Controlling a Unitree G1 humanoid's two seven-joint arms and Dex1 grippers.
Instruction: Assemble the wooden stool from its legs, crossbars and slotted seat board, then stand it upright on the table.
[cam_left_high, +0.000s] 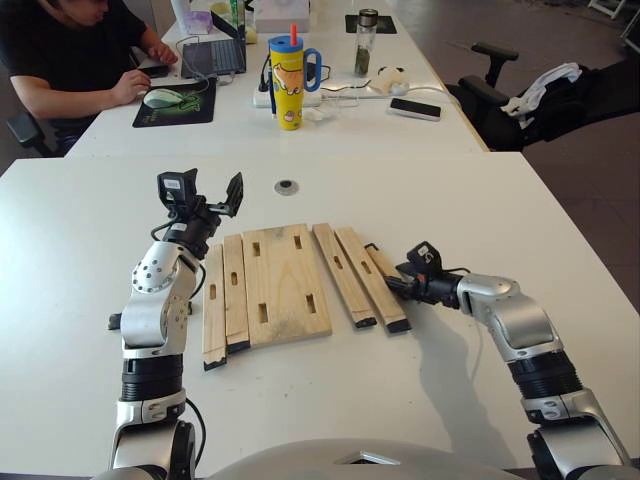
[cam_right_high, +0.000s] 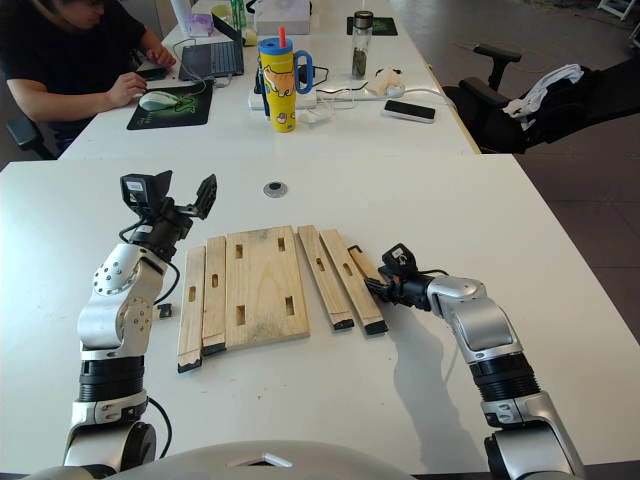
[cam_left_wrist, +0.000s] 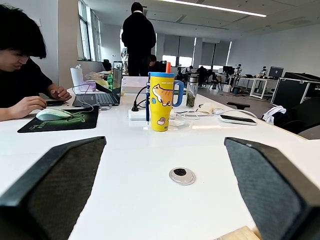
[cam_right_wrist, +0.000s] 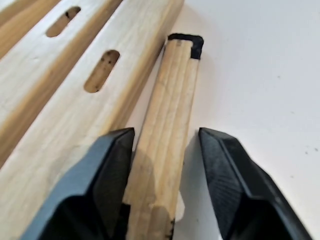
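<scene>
Straddling a short pale crossbar (cam_right_wrist: 176, 85) with the right pincer (cam_right_wrist: 165, 142), closing, fingers apart on either side. Lying flat on the white table (cam_left_high: 470, 210), just beside a slotted leg (cam_right_wrist: 75, 115); grooved grain, black-capped far end. Left pincer (cam_left_high: 205, 192) raised, spread wide.

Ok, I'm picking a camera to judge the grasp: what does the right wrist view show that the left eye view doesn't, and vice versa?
Right wrist view adds: the right gripper's open fingers straddling the black-tipped crossbar, a gap beside one finger. Left eye view adds: the slotted seat board, two wooden pieces left of it, the left gripper. Shared: right gripper, crossbar, neighbouring slotted leg.
</scene>
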